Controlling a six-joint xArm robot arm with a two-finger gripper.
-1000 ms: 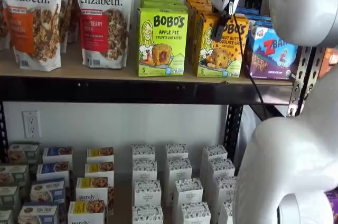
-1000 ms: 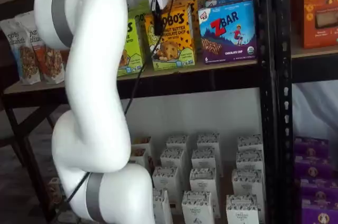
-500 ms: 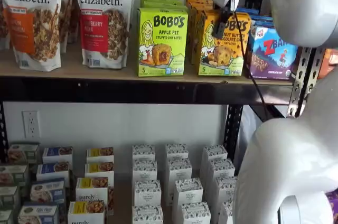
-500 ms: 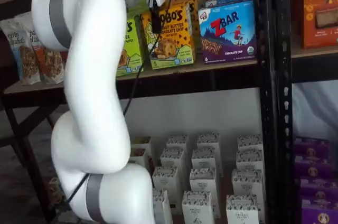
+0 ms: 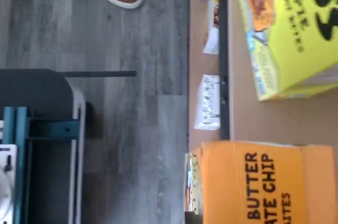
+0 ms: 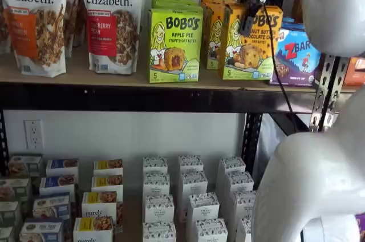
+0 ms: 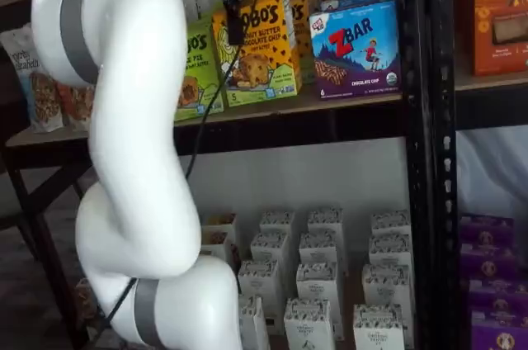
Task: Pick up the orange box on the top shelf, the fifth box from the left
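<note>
End effector (image 6: 248, 24) is seen at the top of both shelf views, white body above, black fingers (image 7: 235, 26) hanging down against the front face of the orange box (image 6: 251, 42). Only a dark finger shape is shown, so whether the fingers are spread or pinching the box cannot be told.

From left to right along the top shelf (image 6: 142, 76): granola bags (image 6: 112, 19), the lime-green Apple Pie box (image 6: 175, 44), the orange box at the front of its row, slightly tilted, then the Z Bar box (image 6: 295, 56) just beside it.

The white arm (image 7: 132, 144) is seen rising in a bend from its base and reaching up to the shelf, a black cable (image 7: 206, 119) trailing below the wrist.

In the wrist view, the orange box (image 5: 259, 182) is close, the green box (image 5: 285, 28) beside it.
</note>
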